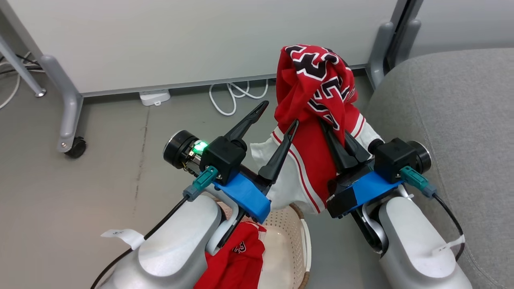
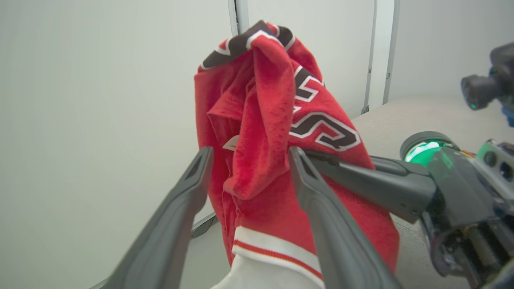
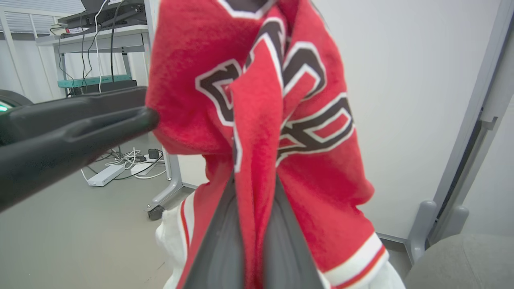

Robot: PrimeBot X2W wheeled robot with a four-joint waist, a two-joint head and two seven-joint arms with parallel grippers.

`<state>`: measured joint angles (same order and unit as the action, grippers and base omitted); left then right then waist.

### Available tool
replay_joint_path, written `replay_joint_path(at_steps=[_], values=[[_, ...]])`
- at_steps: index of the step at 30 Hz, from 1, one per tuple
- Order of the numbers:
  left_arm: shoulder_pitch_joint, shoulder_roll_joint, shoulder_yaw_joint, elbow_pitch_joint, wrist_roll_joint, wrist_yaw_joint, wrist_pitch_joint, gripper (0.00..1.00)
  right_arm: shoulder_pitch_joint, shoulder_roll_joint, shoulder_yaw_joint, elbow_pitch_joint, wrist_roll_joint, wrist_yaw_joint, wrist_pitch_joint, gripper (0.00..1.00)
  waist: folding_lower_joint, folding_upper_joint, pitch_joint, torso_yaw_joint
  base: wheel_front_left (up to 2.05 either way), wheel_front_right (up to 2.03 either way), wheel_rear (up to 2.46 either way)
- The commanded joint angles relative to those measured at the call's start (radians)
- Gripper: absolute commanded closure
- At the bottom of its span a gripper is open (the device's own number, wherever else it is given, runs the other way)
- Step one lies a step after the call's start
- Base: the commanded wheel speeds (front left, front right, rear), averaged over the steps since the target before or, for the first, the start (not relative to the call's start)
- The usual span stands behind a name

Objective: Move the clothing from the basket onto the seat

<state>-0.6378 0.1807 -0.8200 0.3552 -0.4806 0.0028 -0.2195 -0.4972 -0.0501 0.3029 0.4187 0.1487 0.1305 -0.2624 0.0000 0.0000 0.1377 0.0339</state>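
Note:
A red garment of the clothing (image 1: 317,88) with black-and-white lettering hangs bunched in the air, and my right gripper (image 1: 331,134) is shut on a fold of it. The right wrist view shows that fold pinched between the right gripper's (image 3: 255,208) dark fingers. My left gripper (image 1: 276,118) stands open just left of the cloth, its right finger against the hanging fabric. In the left wrist view the red cloth (image 2: 261,132) hangs between and beyond the spread fingers (image 2: 200,168). Another red garment (image 1: 237,257) lies in the cream basket (image 1: 291,233) below my arms. The grey seat (image 1: 449,120) is at the right.
A white partition wall on grey wheeled legs (image 1: 70,120) stands behind, with white cables and a power strip (image 1: 154,97) on the floor at its foot. A second grey leg (image 1: 381,48) stands beside the seat's far corner. Bare grey floor lies to the left.

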Motion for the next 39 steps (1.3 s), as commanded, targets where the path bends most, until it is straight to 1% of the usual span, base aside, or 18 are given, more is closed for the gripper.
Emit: replay_joint_path(at_steps=[1, 13, 27, 33, 39], values=[[0.004, 0.003, -0.002, -0.005, 0.007, 0.004, -0.005, 0.00, 0.013, 0.000, -0.008, -0.012, -0.008, 0.001, -0.004, 1.00, 0.0000, 0.0000, 0.015, -0.028, 0.00, 0.00, 0.00], [-0.008, 0.021, -0.014, -0.022, 0.017, 0.004, -0.012, 0.00, 0.044, 0.000, -0.086, -0.100, -0.027, 0.001, -0.004, 1.00, 0.0000, 0.0000, 0.067, -0.174, 0.00, 0.00, 0.00], [-0.027, 0.026, -0.032, -0.019, 0.028, 0.005, -0.015, 0.00, 0.122, 0.000, -0.187, -0.184, -0.048, 0.001, -0.004, 1.00, 0.0000, 0.0000, 0.102, -0.311, 0.00, 0.00, 0.00], [-0.041, 0.030, -0.040, -0.021, 0.033, 0.002, -0.015, 0.00, 0.161, 0.000, -0.204, -0.226, -0.036, 0.001, -0.004, 1.00, 0.0000, 0.0000, 0.117, -0.348, 0.00, 0.00, 0.00], [-0.050, 0.031, -0.045, -0.021, 0.033, 0.004, -0.017, 0.00, 0.168, 0.000, -0.215, -0.237, -0.020, 0.001, -0.004, 1.00, 0.0000, 0.0000, 0.129, -0.359, 0.00, 0.00, 0.00]])
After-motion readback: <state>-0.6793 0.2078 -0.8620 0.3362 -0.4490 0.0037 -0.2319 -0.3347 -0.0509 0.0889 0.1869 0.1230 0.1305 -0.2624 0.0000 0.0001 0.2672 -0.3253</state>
